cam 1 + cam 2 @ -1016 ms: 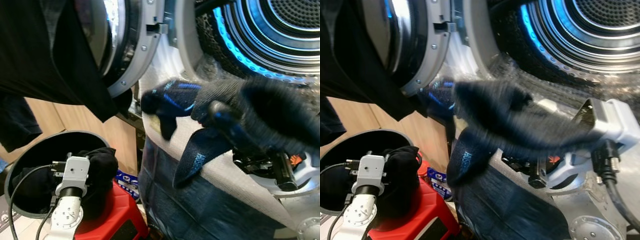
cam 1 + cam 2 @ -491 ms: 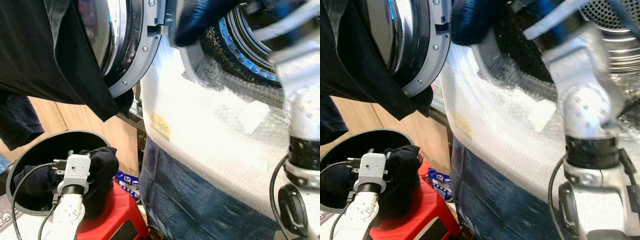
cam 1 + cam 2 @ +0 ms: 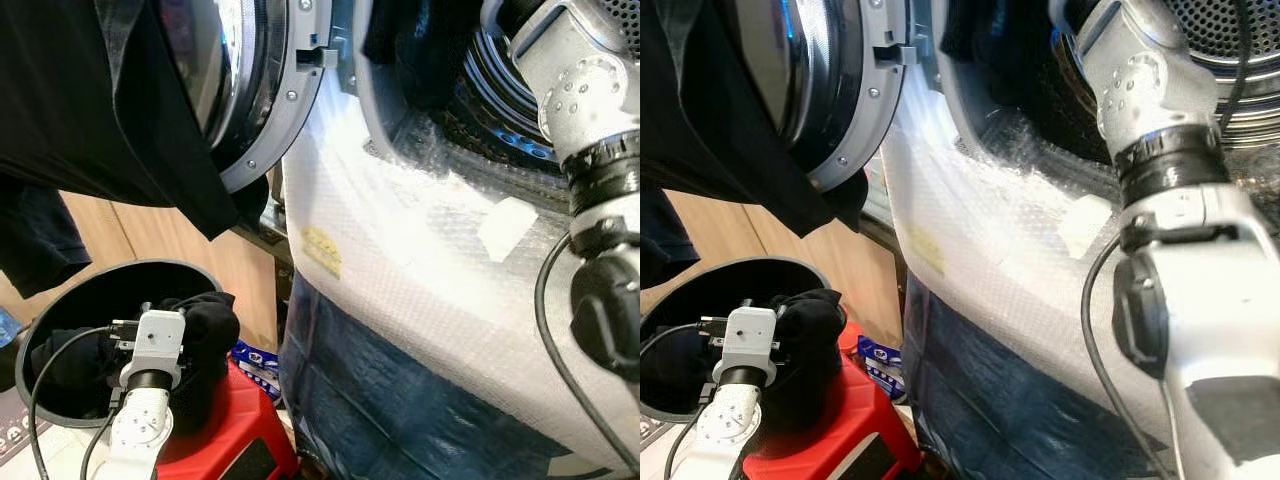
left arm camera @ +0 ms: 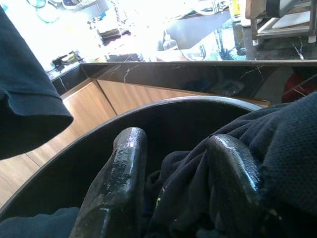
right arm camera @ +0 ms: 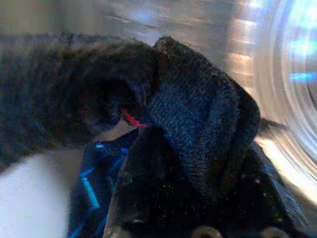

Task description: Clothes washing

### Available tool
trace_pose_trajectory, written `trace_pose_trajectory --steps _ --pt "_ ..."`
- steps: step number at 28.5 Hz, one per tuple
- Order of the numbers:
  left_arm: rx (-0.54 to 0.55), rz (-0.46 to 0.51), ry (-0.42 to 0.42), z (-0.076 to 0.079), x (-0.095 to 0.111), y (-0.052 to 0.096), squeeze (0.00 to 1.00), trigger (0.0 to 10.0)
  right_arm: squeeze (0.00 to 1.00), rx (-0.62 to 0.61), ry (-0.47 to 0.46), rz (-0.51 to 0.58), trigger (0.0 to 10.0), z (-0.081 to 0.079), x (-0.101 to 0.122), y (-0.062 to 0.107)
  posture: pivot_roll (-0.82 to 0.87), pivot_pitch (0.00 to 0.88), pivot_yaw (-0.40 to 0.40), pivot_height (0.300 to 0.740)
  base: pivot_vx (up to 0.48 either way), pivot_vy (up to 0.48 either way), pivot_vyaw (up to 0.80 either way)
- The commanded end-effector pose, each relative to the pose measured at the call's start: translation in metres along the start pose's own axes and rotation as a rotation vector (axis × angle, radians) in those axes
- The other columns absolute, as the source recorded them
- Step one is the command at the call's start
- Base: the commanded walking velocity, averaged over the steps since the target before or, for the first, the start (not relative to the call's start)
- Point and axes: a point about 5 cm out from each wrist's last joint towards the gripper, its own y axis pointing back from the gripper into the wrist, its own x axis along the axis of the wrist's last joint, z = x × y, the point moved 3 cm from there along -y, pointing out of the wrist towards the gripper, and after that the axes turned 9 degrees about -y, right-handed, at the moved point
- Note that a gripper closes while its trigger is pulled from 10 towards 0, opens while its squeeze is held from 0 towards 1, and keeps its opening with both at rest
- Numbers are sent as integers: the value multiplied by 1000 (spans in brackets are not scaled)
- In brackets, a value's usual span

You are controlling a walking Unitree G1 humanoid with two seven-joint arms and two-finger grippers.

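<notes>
The right claw is clamped on a dark knitted sock, carrying it into the washing machine drum. The left claw, fingers parted, rests among dark clothes in the black laundry bucket. The garments look light, limp and snag-prone; pinching a bunched fold should hold best.
</notes>
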Motion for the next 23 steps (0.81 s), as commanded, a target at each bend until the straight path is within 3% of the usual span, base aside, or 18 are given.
trace_pose_trajectory --steps 1,3,4,5,6,8,10,13,14,19,23 --pt "-36 -21 7 9 -4 1 0 10000 0 -181 52 44 0 28 19 5 40 29 -21 740 0 0 0" --pt "-40 -23 6 10 -5 1 0 10000 0 -253 50 43 0 40 20 8 39 33 -24 740 0 0 0" --pt "-42 -25 7 11 -5 1 0 10000 0 -305 138 43 4745 49 22 11 39 33 -24 740 0 0 0" --pt "-44 -24 8 12 -5 2 0 10000 0 -369 240 46 6588 60 26 15 50 30 -37 740 0 0 0" --pt "-43 -24 9 12 -5 2 0 10000 0 -410 224 46 10000 69 27 18 57 31 -42 740 0 0 0" --pt "-29 -36 14 10 -7 4 0 10000 0 -450 223 31 10000 78 25 22 55 40 -39 740 0 0 0" --pt "-23 -47 21 9 -9 6 0 10000 0 -429 176 23 10000 77 20 21 55 46 -39 740 0 0 0" --pt "-48 -41 10 12 -10 7 0 10000 0 -456 235 5 10000 80 14 22 53 46 -37 740 0 0 0" --pt "-54 -40 12 13 -9 7 0 10000 1000 -445 211 -1 10000 80 11 21 54 48 -35 740 0 0 0" --pt "-66 -32 8 14 -7 6 0 10000 1000 -424 225 -1 10000 75 7 19 63 51 -27 740 0 0 0" --pt "-68 -30 9 13 -7 5 0 10000 1000 -430 291 17 10000 74 15 19 63 53 -26 740 0 0 0"
